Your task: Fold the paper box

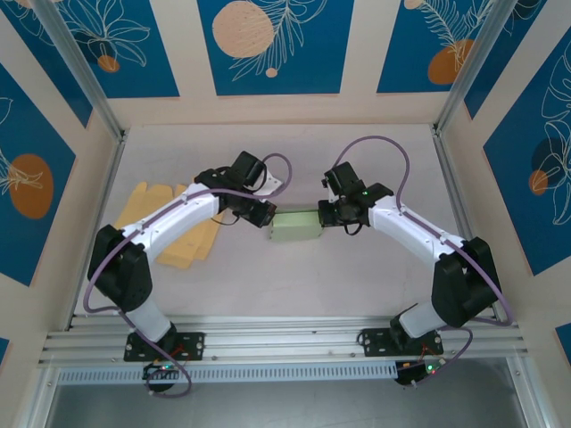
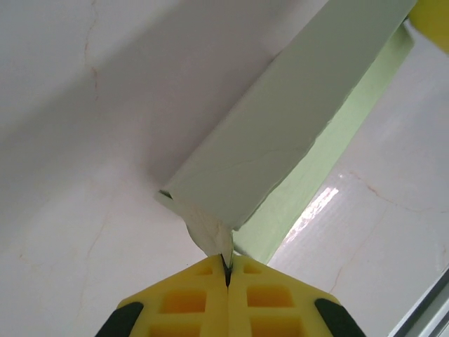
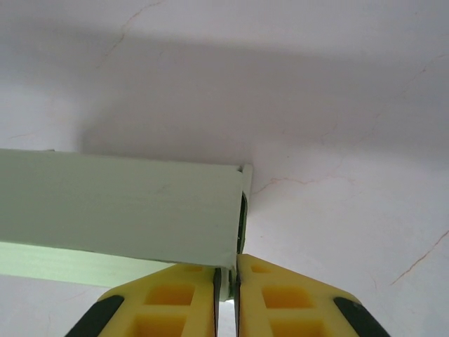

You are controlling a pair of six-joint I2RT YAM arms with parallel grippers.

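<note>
The pale green paper box (image 1: 299,227) lies at the centre of the white table (image 1: 357,285), its long axis running from 9 to 3 o'clock. The left gripper (image 2: 226,263) meets the 9 o'clock end, with its yellow fingers (image 2: 182,302) pressed together on a crumpled flap corner. The right gripper (image 3: 228,270) meets the 3 o'clock end and has the thin edge of the end panel between its open fingers. Flat yellow sheets (image 1: 194,250) lie at 9 o'clock of the box, partly under the left arm (image 1: 174,221).

Lab test cell, aluminium frame (image 1: 285,340), patterned panels (image 1: 268,45)
</note>
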